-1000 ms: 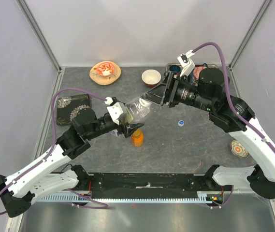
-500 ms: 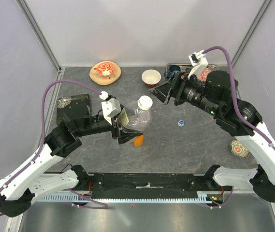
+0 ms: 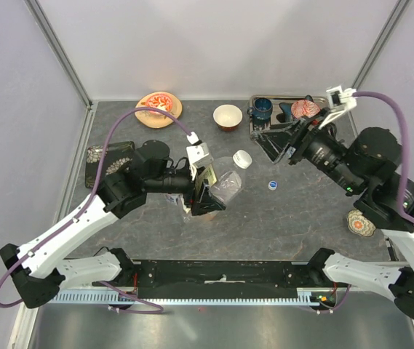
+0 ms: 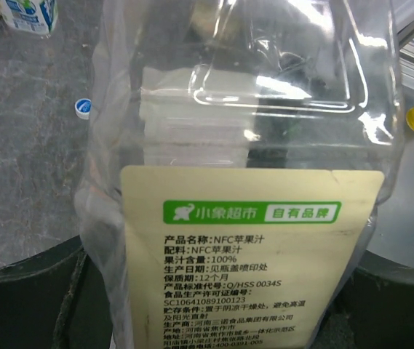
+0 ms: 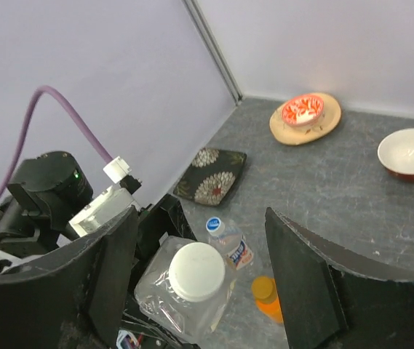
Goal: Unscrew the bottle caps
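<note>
The taller clear bottle (image 3: 227, 187) is a thin-walled, dented plastic bottle with a cream label (image 4: 247, 254) printed in black text under a green band, and a white cap (image 3: 242, 158) seated on its neck. It is held above the counter (image 3: 301, 211) near the centre, tilted so that the cap points toward the right arm. The left gripper (image 3: 208, 195) has its jaws closed on the bottle's body; in the left wrist view the bottle fills the frame between the dark fingers. The right gripper (image 3: 273, 142) hangs apart from the cap with its jaws spread wide and holding nothing; the right wrist view looks down past both fingers (image 5: 305, 276) at the cap. On the counter, a short clear bottle with a blue label (image 5: 230, 241) and the short orange bottle (image 5: 268, 299) stand just beside the held bottle, and a loose blue cap (image 3: 272, 185) lies near the centre.

Compared with one second ago, the right gripper has drawn back from the cap toward the right, and the left arm has carried the bottle slightly rightward, now covering the orange bottle in the top view.
</note>
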